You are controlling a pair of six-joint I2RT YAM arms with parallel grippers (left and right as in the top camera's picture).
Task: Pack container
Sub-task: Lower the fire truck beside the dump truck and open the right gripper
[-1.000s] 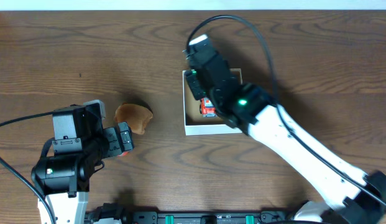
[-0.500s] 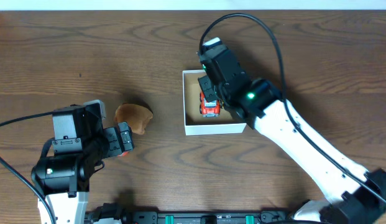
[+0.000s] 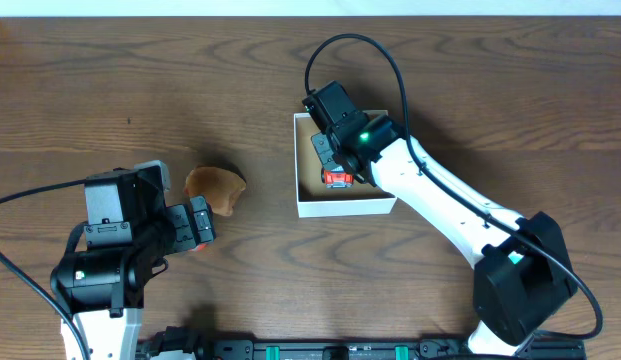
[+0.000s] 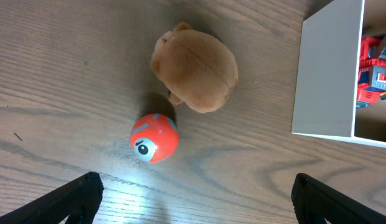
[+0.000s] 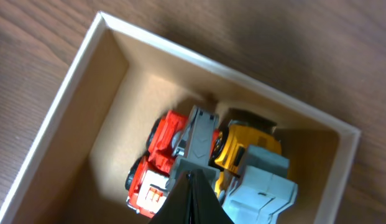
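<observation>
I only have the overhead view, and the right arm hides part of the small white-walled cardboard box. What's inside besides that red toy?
Observer: The right wrist view shows a yellow and grey toy vehicle beside the red toy truck inside the white-walled cardboard box.
Operator: Anything under the left gripper?
Observer: Yes. The left wrist view shows an orange-red ball with a painted eye lying beside the brown plush toy.

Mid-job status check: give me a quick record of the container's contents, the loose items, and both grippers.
container: holds red truck and yellow truck, side by side
outside it: brown plush, orange ball
right gripper: shut, holding nothing, over the container's inside
left gripper: open, empty, near the orange ball
</observation>
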